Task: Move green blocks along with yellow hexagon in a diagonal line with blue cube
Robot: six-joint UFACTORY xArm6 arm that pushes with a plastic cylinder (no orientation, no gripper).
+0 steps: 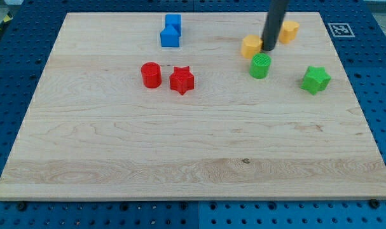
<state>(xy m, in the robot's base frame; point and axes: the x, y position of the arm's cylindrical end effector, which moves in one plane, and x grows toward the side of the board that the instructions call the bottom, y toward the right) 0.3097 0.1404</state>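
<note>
Wooden surface (193, 152) lay on blue pegboard. No hand fitted; my tip (267, 48) touched the yellow hexagon (250, 46), apparently its right edge. Green cylinder (260, 65) just below, green star (315, 79) right, blue cube (170, 36) left. Hexagon step underway; next push should aim diagonally.

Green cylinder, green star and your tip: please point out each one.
Green cylinder (260, 66), camera view, middle of its ribbed side.
Green star (315, 79), camera view, centre of its top face.
My tip (267, 47), camera view, the rod's very end.
</note>
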